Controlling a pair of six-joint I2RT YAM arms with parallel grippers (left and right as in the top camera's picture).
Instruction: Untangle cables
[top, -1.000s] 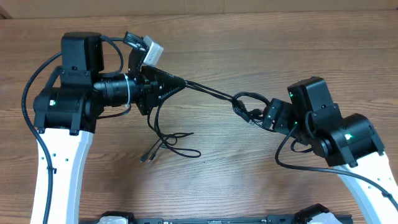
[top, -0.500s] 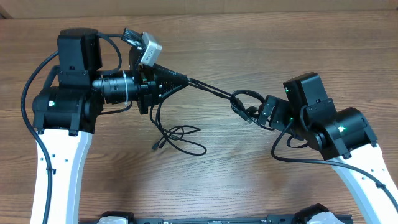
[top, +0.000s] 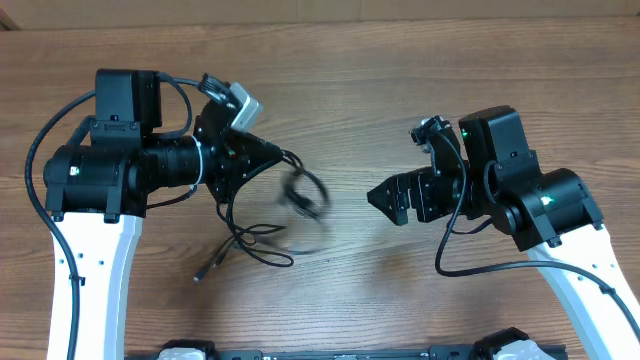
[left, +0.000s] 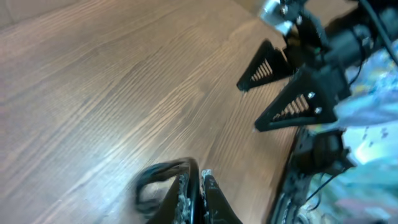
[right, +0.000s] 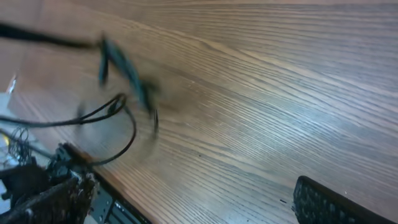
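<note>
Alt text: A brown wooden table (top: 420, 80) was seen from above, with two black-and-white robot arms reaching in from its near edge. The left gripper (top: 270, 153) had its jaws pressed together, pinching the cables (top: 303, 198), a few thin black cords. From the pinch, one loop hung out to the right. It was smeared by motion blur and was most likely swinging free above the wood. The rest hung in the air below the gripper in a loose snarl (top: 262, 240), with one small plug (top: 200, 276) at its lower left end.

The right gripper (top: 387, 203) stood well apart from the cords, off to their right, with its jaws spread wide and holding nothing. The left wrist view showed its two triangular fingers (left: 295, 102) clearly separated.

The step in hand looked like a fresh grasp by the right arm. To do it well, the arm would best wait until the swinging loop settled, since a blurred cord is a poor target. The left pinch should serve as a firm anchor. The right jaws should close on a single strand or the plug end, not on the whole snarl. The pull should then go slowly away from the left gripper, so the crossings slide open rather than tighten. Which cord crossed which could not be made out.
</note>
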